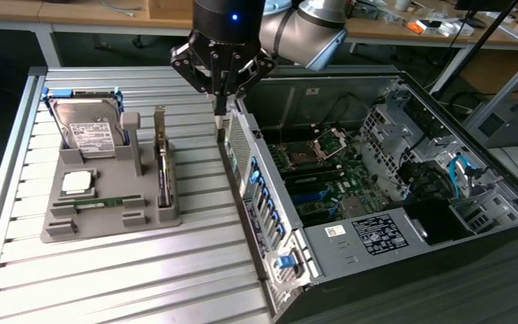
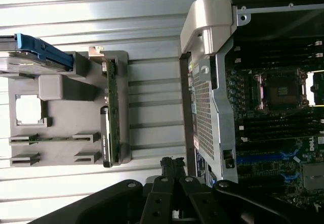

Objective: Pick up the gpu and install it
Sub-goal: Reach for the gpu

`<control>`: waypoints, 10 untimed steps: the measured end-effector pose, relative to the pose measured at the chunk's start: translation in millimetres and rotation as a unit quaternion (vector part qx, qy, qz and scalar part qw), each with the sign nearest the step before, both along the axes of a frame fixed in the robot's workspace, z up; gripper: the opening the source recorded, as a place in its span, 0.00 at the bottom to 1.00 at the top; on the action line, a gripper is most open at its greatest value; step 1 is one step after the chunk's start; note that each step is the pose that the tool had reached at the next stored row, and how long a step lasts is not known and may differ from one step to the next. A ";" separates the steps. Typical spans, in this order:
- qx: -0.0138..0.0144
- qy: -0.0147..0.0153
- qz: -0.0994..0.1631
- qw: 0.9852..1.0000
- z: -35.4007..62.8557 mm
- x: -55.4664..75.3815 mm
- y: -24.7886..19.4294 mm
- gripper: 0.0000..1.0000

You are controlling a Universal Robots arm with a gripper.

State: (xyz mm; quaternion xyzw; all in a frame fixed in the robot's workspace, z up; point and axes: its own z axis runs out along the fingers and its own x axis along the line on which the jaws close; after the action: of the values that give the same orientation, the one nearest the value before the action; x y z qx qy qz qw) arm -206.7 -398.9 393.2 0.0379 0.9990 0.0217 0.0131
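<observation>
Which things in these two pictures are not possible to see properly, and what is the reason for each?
- The gpu: it stands on edge in the gray holder, so both views show its thin edge, not its faces.
- The hard drive: its label text is too small to read in the exterior view, and the wrist view cuts it off at the picture's edge.
- The computer case: the exterior view's lower edge cuts off its near end.

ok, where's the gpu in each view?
Exterior view: gpu upright on edge in the grey holder, on its side facing the computer case, at the exterior view's left.
Wrist view: gpu on edge along the holder's side nearest the case.
Shared landmark: the hard drive in its blue frame on that holder.
</observation>
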 end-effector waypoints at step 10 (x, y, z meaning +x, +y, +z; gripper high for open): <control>0.000 0.000 0.000 1.000 0.0 -4.4 0.0 0.11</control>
State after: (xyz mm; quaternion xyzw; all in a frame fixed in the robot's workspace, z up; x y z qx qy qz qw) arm -211.1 -398.9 393.2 0.0379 0.9990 0.0217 0.0131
